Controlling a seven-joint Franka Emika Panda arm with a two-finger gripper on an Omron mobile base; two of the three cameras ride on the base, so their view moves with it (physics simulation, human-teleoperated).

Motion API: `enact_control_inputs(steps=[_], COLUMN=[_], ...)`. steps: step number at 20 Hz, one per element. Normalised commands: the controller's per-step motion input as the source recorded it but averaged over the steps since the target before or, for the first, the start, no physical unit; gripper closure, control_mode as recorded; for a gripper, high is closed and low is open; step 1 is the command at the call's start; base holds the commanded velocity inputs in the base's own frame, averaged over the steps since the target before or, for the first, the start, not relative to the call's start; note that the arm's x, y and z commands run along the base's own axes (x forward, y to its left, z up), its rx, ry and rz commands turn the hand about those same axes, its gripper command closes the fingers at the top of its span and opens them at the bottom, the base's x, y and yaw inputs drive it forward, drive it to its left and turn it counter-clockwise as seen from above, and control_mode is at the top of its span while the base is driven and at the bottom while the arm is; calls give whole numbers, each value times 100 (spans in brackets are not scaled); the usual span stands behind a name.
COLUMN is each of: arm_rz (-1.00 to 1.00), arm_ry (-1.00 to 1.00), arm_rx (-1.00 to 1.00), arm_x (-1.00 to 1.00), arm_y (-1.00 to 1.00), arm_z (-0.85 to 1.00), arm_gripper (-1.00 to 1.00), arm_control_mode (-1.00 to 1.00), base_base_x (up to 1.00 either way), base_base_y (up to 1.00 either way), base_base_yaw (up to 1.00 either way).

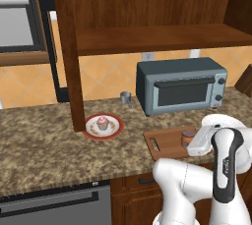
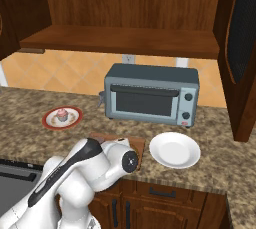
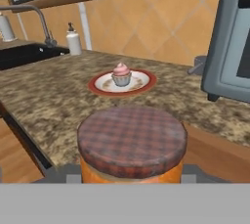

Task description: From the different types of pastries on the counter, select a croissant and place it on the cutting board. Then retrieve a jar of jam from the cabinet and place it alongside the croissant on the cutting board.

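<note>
Hovering low at the right of the left base view, the arm is bringing the jar of jam [image 1: 188, 137] over the cutting board [image 1: 166, 143], which is lying on the speckled tabletop [image 1: 44, 145] in front of the grey toaster oven [image 1: 181, 85]. In the hand view the jar [image 3: 132, 145] is sitting right at the bottom centre, its brownish checked lid facing the camera and its orange body just showing below, so close that the tool is most likely clasping it; the fingers themselves are hidden, so I cannot tell for certain whether they are clenched or released. Whether the jar is already resting on the board or hanging just above it is not clear either. The croissant is not something I can make out; the arm is covering much of the board in the right base view. The pink cupcake [image 3: 121, 74] is sitting on its red-rimmed plate [image 1: 90, 127], left of centre in the left base view and well apart from the board, and a white plate [image 2: 175, 150] is lying just right of the board in the right base view. The step in hand appears to be the last one, placing the jam on the board. The next move is calling for a gentle lowering until the jar stands upright on the wood, then letting go and lifting straight away without tipping it.
</note>
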Motion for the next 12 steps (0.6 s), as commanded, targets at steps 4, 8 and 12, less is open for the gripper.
enact_control_inputs(steps=[4, 8, 12], arm_rz=[0, 0, 0], arm_ry=[-4, -3, -2], arm_rx=[0, 0, 0], arm_x=[3, 9, 2], arm_y=[21, 23, 27], arm_z=[-7, -7, -11], arm_gripper=[100, 100, 100], arm_control_mode=[-100, -100, -100], base_base_x=[0, 0, 0], base_base_y=[0, 0, 0], base_base_yaw=[0, 0, 0])
